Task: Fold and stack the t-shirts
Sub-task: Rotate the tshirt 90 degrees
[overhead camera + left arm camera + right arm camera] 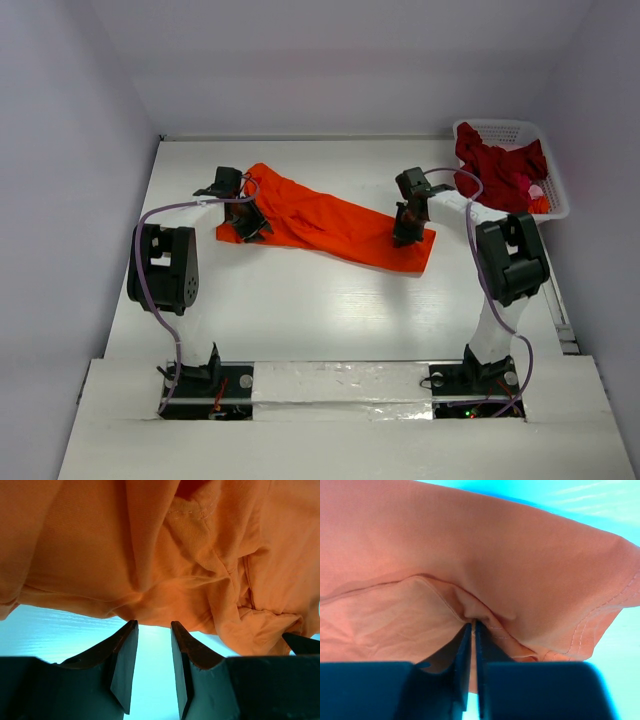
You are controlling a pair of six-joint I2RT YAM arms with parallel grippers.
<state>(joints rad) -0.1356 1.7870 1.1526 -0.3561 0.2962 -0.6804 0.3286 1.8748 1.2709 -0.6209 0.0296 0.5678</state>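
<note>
An orange t-shirt lies stretched in a long diagonal band across the table's middle. My left gripper is at its left end. In the left wrist view the left gripper is open, its tips at the rumpled hem of the orange t-shirt, and bare table shows through the gap. My right gripper is near the shirt's right end. The right wrist view shows the right gripper shut on a small fold of the orange t-shirt. A crimson red t-shirt is heaped in the basket.
The white latticed basket stands at the back right corner, close behind the right arm, with a bit of pink and orange cloth in it too. White walls close the table on the left, back and right.
</note>
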